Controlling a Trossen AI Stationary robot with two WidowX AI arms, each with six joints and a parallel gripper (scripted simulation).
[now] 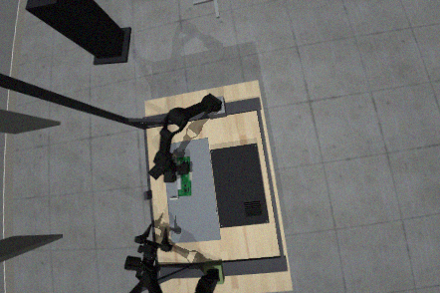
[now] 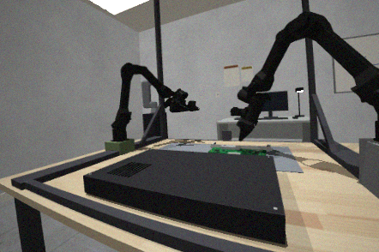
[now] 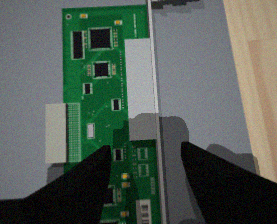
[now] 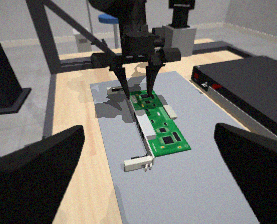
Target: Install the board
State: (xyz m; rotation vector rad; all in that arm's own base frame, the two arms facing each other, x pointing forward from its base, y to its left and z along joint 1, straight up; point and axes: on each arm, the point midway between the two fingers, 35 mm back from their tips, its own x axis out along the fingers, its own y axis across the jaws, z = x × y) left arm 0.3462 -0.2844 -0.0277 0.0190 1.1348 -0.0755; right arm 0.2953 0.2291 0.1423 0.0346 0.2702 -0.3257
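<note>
The green board (image 1: 185,177) lies component side up on a grey mat (image 1: 196,191), beside the black enclosure (image 1: 239,186). My left gripper (image 4: 139,98) hangs just above the board's far end. Its fingers are apart and straddle the grey panel edge (image 3: 154,75), with nothing held between them. In the left wrist view (image 3: 144,146) the board (image 3: 109,100) takes up only the middle part of the frame. A grey lever (image 4: 137,164) sits at the board's near end; I cannot tell its angle. My right gripper (image 2: 190,105) is wide open and empty, raised above the mat and looking down the board (image 4: 159,122).
The enclosure (image 2: 184,186) stands flat on the bench with its vent grille (image 2: 129,169) near one corner. A dark rail (image 2: 51,177) borders the bench. The black frame posts (image 2: 158,66) rise behind the arms.
</note>
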